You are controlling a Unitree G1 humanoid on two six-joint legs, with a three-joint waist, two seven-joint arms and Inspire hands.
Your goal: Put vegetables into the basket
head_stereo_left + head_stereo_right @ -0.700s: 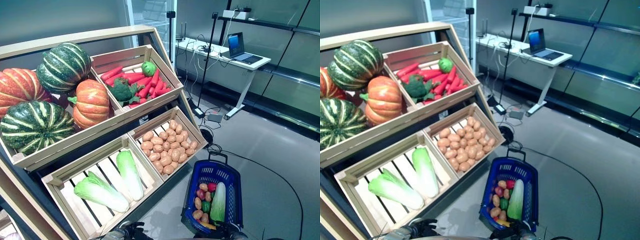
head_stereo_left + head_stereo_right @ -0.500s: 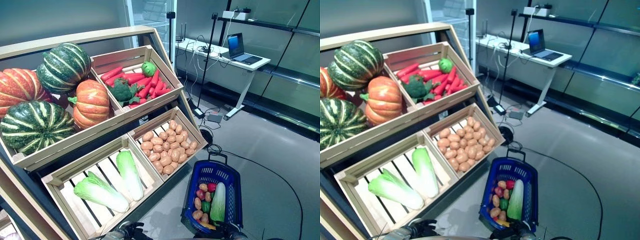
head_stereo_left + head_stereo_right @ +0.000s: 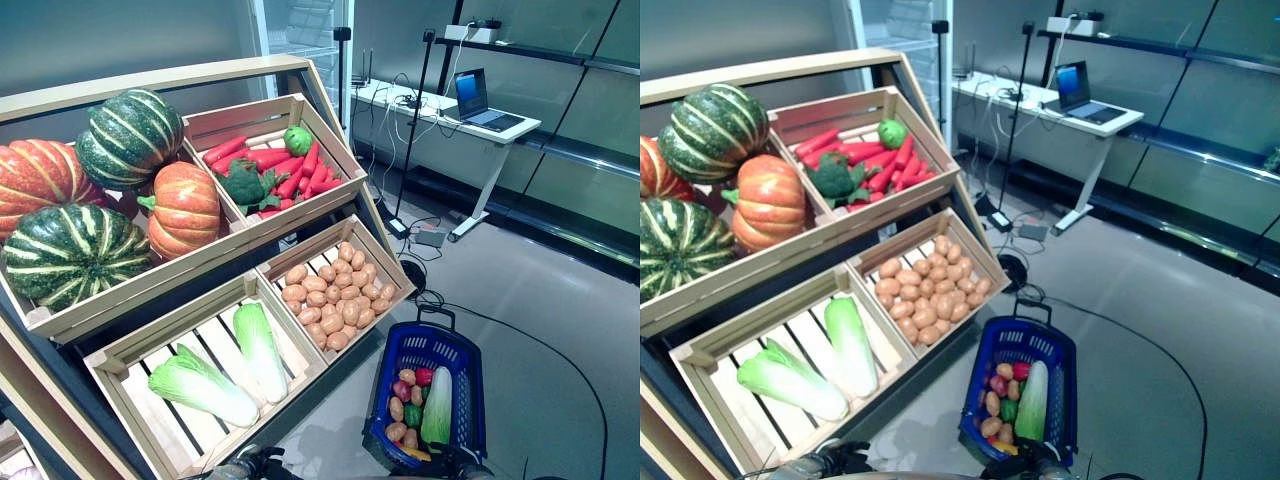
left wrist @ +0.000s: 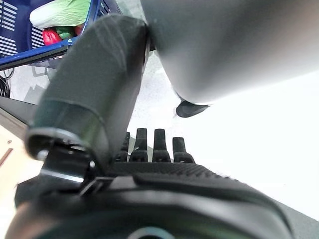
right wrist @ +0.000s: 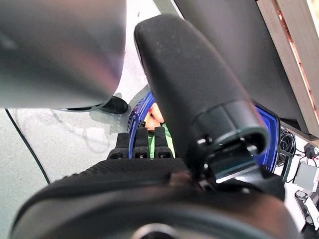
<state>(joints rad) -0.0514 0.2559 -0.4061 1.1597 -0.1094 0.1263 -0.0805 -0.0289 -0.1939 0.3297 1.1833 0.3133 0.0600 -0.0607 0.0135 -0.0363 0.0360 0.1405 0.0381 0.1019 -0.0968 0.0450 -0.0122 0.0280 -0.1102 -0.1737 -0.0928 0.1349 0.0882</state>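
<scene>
The blue basket [image 3: 432, 343] stands on the floor right of the wooden shelf. In it lie a pale cabbage [image 3: 437, 405], potatoes, a red pepper and a green vegetable. The shelf crates hold potatoes [image 3: 335, 295], two cabbages [image 3: 258, 350], red carrots [image 3: 290, 165] with a broccoli [image 3: 245, 183], and pumpkins [image 3: 180, 205]. My left hand [image 4: 154, 147] hangs low with straight fingers and holds nothing. My right hand [image 5: 142, 143] hangs above the basket [image 5: 266, 132], its fingers also straight and empty.
The slanted shelf frame [image 3: 150, 75] fills the left side. A white desk [image 3: 450, 115] with a laptop [image 3: 480, 100] stands at the back right, with cables on the grey floor [image 3: 560, 330] near it.
The whole picture has shifted slightly; no vegetable, basket or hand has visibly moved.
</scene>
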